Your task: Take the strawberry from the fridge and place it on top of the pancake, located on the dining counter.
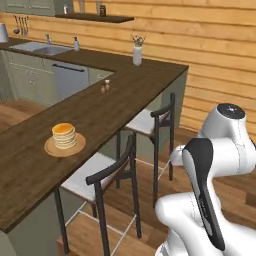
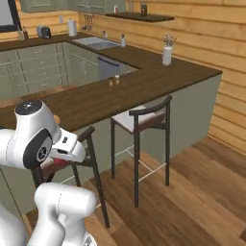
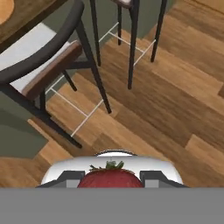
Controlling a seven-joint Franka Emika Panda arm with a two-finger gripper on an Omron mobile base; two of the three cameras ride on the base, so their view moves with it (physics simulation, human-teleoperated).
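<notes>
A kitchen walled in horizontal pale wood planks is seen, with a plank floor of warm brown wood. The long dark-brown wooden dining counter [image 1: 100,112] on its pale grey-green base runs across both base views, and two black-framed stools with pale seats [image 1: 107,175] are drawn up beside it.

The white arm with dark joints [image 1: 210,190] is folded low and close to the base, its elbow raised and the hand tucked down at about stool height, beside the counter rather than over it. In the hand view the camera is pointed down at the floor past the curved back of a stool [image 3: 39,57].

The two-finger gripper [image 3: 111,179] is closed only part-way, on a red strawberry with a green leafy cap [image 3: 110,177], which is held between the dark finger tips [image 3: 151,178] at the bottom of the hand view.

In the left base view the small stack of pale tan round pancakes [image 1: 64,135] is seen on a round light-brown plate [image 1: 65,146], resting on the counter well apart from the arm. In the right base view the plate is mostly hidden behind the arm's shoulder; a white vase with dry sprigs [image 2: 166,54] and two small shakers [image 2: 114,80] are seen further along the counter.
</notes>
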